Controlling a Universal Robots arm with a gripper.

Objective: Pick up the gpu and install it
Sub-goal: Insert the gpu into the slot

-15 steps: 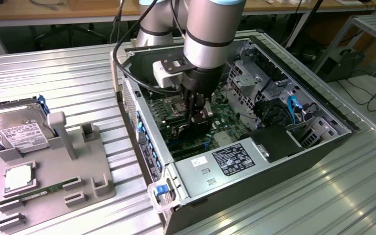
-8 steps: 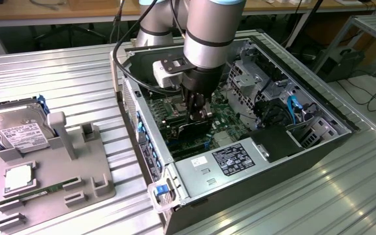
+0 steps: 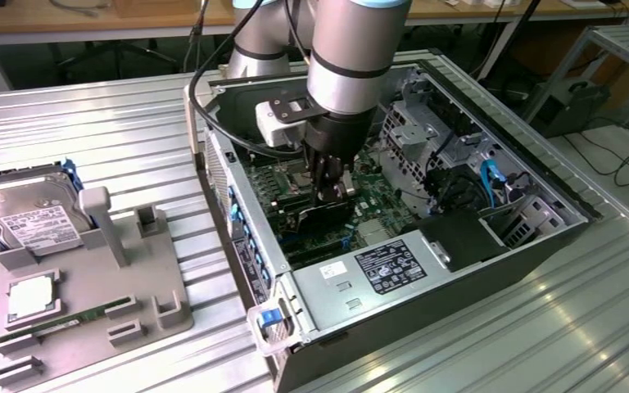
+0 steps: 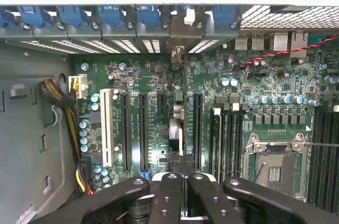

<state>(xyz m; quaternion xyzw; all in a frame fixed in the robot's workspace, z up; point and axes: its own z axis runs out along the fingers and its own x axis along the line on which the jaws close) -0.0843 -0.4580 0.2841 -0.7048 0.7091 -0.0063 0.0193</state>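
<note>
In the exterior view the arm reaches down into the open computer case (image 3: 292, 286) at the centre of the frame, and the gripper (image 3: 331, 187) sits low over the motherboard (image 3: 386, 201). The gpu (image 3: 320, 214) appears there as a dark card just under the gripper. In the wrist view the black fingers (image 4: 168, 197) fill the lower middle of the frame, pressed together on the card's top edge, so the pincer is clenched on the gpu (image 4: 176, 128), which runs as a thin edge-on line up the centre of the frame toward its bracket (image 4: 179, 30) at the case's rear slot openings, under the row of blue clips (image 4: 111, 16). The card stands among the long black expansion slots (image 4: 143, 128), with the white slot (image 4: 106, 128) further to the left and the CPU socket (image 4: 275, 166) at the lower right. I judge the step in hand to be seating the card; whether its edge has gone fully into the slot I cannot tell. Doing this well calls for keeping the card upright and parallel to the slot, the bracket lined up with its opening in the rear wall, and pressing straight down with even force along the edge, clear of the nearby capacitors (image 4: 95, 102) and the cable bundle (image 4: 58, 91) at the left.
</note>
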